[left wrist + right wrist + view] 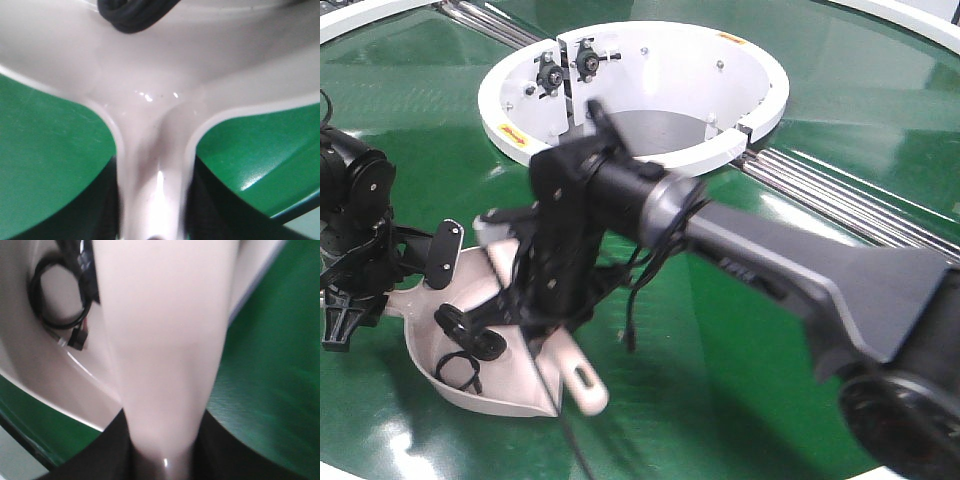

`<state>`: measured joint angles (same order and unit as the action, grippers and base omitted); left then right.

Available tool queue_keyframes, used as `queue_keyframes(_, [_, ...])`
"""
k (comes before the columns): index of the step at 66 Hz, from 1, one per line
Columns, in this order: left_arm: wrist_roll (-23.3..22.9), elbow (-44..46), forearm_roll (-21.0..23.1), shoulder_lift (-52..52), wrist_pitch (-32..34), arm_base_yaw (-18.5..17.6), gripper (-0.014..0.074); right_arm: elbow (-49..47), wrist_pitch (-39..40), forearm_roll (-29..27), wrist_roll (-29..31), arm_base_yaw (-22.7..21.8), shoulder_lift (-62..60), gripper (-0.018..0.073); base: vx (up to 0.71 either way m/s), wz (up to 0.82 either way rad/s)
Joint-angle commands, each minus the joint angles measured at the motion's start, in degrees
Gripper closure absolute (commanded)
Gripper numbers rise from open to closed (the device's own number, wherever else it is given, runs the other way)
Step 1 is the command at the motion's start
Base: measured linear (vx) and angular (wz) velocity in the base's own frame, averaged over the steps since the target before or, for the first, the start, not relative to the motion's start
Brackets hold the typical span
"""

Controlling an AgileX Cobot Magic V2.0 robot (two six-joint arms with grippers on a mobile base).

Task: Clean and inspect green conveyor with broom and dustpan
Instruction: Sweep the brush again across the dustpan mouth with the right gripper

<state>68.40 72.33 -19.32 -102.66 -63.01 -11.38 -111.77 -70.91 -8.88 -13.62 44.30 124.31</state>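
Note:
The pale dustpan [430, 340] rests on the green conveyor [850, 100] at the lower left. My left gripper [375, 300] is shut on its straight handle. In the left wrist view, that handle [152, 165] runs between the dark fingers [100, 215] of the left gripper [155, 205] into the pan [150, 75]. My right gripper [520, 320] reaches in from the right and is shut on the broom, whose slotted handle end [583, 385] sticks out over the pan's front corner. In the right wrist view, the broom [160, 340] fills the right gripper [162, 445]. The bristles are hidden.
A black cable loop [460, 370] [57, 295] lies inside the dustpan. The white ring hub [720, 150] stands at the centre back. Silver rails [840, 195] run from it to the right. The right arm [800, 270] crosses the belt.

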Motion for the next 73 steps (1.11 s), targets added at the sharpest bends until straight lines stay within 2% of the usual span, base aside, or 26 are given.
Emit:
queue_keyframes(1, [0.67, 1.47, -0.35, 2.53, -1.14, -0.29, 0.0603, -1.70, -3.08, 1.35, 0.39, -2.49, -6.29, 0.0564, 0.00, 0.00])
queue_keyframes(11, [0.67, 1.47, -0.35, 2.53, -1.14, -0.29, 0.0603, 1.84, -3.08, 1.60, 1.28, -7.16, -10.29, 0.0564, 0.00, 0.00])
queue_keyframes(28, [0.67, 1.47, -0.35, 2.53, -1.14, -0.29, 0.0603, 17.18, -2.28, 4.16, 6.75, -16.68, -19.04, 0.0564, 0.00, 0.00])
queue_keyframes(38, [0.67, 1.47, -0.35, 2.53, -1.14, -0.29, 0.0603, 26.06, 1.14, 4.08, 10.74, -21.41, -23.26, 0.0564, 0.00, 0.00])
queue_keyframes(48, [0.67, 1.47, -0.35, 2.53, -1.14, -0.29, 0.0603, 34.59, 5.61, 3.72, 10.90, -26.02, -25.26, 0.0564, 0.00, 0.00])
queue_keyframes(57, [0.67, 1.47, -0.35, 2.53, -1.14, -0.29, 0.0603, 38.00, 6.46, 3.43, 12.87, -25.97, -25.26, 0.0564, 0.00, 0.00])
queue_keyframes(73, [0.67, 1.47, -0.35, 2.53, -1.14, -0.29, 0.0603, 36.43, 9.84, 3.24, 10.50, -20.12, -23.20, 0.0564, 0.00, 0.00])
